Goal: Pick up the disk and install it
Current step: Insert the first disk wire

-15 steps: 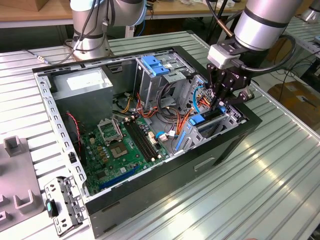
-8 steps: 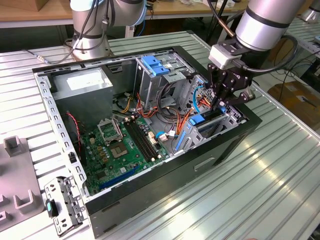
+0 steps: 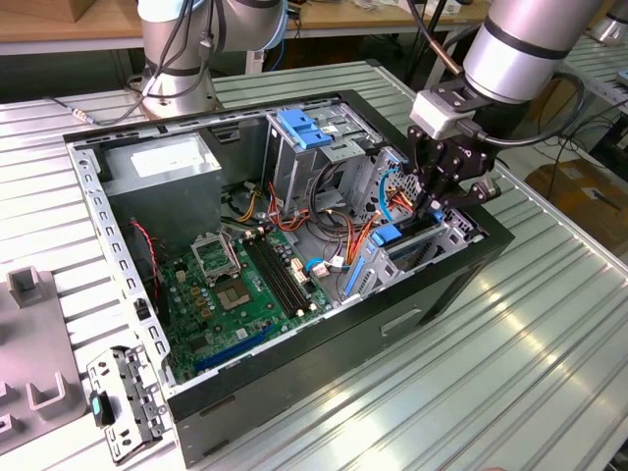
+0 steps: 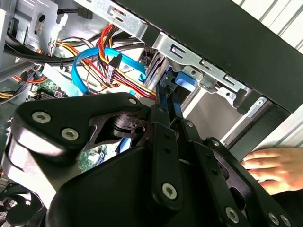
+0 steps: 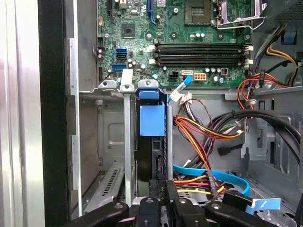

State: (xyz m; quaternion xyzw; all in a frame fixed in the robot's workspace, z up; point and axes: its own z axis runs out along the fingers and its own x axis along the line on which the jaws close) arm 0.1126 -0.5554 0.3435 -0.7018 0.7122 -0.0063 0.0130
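In the exterior view, the gripper (image 3: pixel 433 204) hung low over the open computer case (image 3: pixel 245 388), at the drive bay (image 3: pixel 453 235) near the exterior view's right. The disk (image 3: pixel 392 235) stood on edge in that bay, its blue carrier showing beside the black fingers (image 3: pixel 428 201), which were drawn in narrow around its upper end. A tall grey cage with a blue handle (image 3: pixel 301 128) stood just beside, toward the case's middle.

In the second wrist view, the gripper (image 4: pixel 171 109) reached toward the bay, its black fingers (image 4: pixel 166 142) closed tight on the thin blue edge of the disk (image 4: pixel 182 81). A light-blue cable (image 4: pixel 83 64) looped nearby among red and yellow wires. A person's hand (image 4: pixel 277 168) rested outside the case wall.

In the first wrist view, the disk (image 5: pixel 151 137) sat upright between the bay's metal rails (image 5: pixel 127 142), with the gripper (image 5: pixel 160 191) pinching its near edge.
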